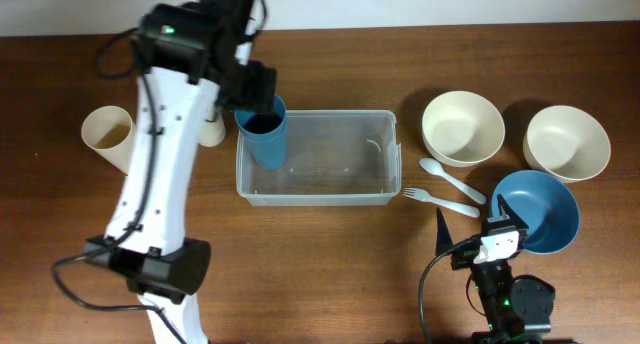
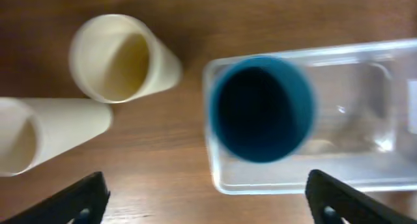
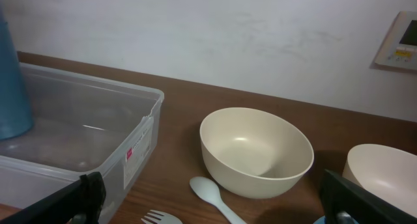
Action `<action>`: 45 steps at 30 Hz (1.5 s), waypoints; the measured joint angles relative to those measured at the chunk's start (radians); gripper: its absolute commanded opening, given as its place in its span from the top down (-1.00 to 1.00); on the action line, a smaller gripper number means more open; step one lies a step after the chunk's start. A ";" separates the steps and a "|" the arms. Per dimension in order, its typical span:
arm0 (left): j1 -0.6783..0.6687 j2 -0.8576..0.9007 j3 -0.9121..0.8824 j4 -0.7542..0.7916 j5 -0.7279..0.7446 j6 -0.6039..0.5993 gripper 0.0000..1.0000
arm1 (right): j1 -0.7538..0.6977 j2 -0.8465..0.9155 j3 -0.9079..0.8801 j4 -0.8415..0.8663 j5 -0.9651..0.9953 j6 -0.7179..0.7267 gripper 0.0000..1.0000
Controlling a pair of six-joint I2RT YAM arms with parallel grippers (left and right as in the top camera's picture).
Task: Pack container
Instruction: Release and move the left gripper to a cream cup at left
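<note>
**Blue cup stands in the container; both pairs of fingers wide**

At the far left of the desk (image 1: pixel 330 274) stands a cream cup (image 1: pixel 108 132), mouth up. A second cream cup (image 1: pixel 213 127) sits just to its right, partly hidden overhead by the left arm (image 1: pixel 155 174). That arm reaches from the near edge up to the container's left end.

The left fingers (image 2: pixel 81 199) stand wide apart at the bottom corners of the wrist view. They hold nothing and hang above the blue cup (image 1: pixel 262 132). The cup is clear of them, a little blurred in that view.

The container (image 1: pixel 316 157) lies lengthwise at the middle of the desk. The blue cup stands mouth up inside its left end, against the wall there. A label shows on its right end wall.

Right of the container sits a cream bowl (image 1: pixel 462 128), close by but apart from it. Below it lie a pale spoon (image 1: pixel 450 179) and a pale fork (image 1: pixel 440 200), side by side. The fork's tines point toward the container.

Further right sits a blue bowl (image 1: pixel 537 210), with another cream bowl (image 1: pixel 567 142) behind it. The right arm (image 1: pixel 505 284) sits at the near edge, just beside the blue bowl.

The right fingers (image 3: pixel 88 196) are spread wide and empty. They face the first cream bowl, the spoon and the container's right end.
</note>
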 measured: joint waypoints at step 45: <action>0.514 -0.042 -0.503 0.414 0.127 0.245 -0.94 | 0.000 0.000 0.000 0.000 0.000 0.000 -0.98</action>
